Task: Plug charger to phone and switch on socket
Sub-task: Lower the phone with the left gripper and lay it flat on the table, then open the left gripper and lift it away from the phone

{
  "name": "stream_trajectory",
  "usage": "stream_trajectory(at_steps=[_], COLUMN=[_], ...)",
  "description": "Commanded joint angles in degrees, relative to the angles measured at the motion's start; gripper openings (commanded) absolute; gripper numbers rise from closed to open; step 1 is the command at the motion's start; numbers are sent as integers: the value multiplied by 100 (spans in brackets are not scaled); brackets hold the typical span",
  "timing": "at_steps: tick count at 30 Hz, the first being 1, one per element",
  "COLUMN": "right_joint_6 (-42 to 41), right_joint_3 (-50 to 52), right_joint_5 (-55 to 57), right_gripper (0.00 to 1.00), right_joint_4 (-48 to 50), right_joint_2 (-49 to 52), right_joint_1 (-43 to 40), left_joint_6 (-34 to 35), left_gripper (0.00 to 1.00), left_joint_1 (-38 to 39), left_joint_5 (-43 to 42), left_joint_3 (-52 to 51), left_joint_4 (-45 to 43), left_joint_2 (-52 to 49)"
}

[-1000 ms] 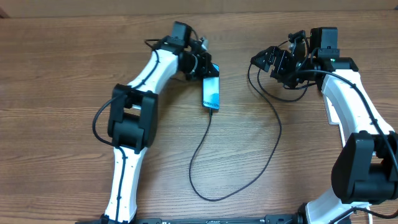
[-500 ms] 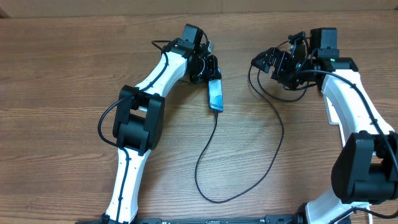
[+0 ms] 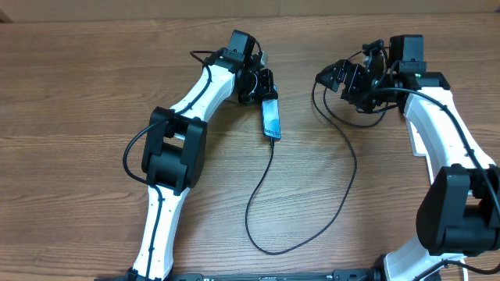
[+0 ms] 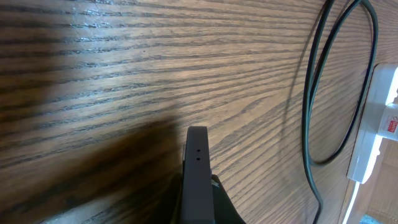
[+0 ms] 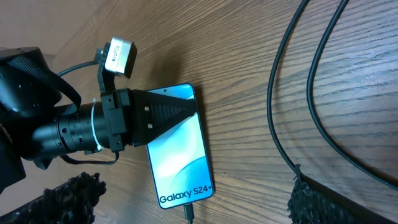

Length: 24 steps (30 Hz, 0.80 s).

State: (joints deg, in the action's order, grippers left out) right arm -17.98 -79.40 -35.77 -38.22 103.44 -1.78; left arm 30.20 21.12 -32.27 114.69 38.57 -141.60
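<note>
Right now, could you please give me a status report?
Left fingers shut on the phone. Right fingers open, empty. Charger seated in phone. Nothing in the way.

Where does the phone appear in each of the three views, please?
Overhead: phone, upper centre, charger cable trailing from its lower end.
Left wrist: likely the dark edge-on slab, bottom centre.
Right wrist: lower centre-left, screen up.
Shared landmark: the charger cable, in all three.

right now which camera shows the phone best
The right wrist view: the phone faces it, lit screen and Galaxy S24 text readable, the left fingers over its top. In overhead the phone is a small tilted sliver; in the left wrist view only its dark narrow edge shows.
</note>
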Motion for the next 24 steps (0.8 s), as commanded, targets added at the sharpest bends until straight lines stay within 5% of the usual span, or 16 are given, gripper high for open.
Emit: stream_trajectory(at_steps=[1, 24], right_joint_6=[120, 179], right_joint_3=[-55, -55], right_joint_5=[17, 17], right_gripper=[100, 100], right_joint_4=[13, -50], right_joint_2=[-90, -90], right_joint_1=[17, 17], left_joint_6=[142, 323], left_gripper=[4, 5], left_joint_1=[-20, -20], left_joint_5=[138, 118], left_joint_3=[79, 72], left_joint_4=[-2, 22], left_joint_2=[28, -125])
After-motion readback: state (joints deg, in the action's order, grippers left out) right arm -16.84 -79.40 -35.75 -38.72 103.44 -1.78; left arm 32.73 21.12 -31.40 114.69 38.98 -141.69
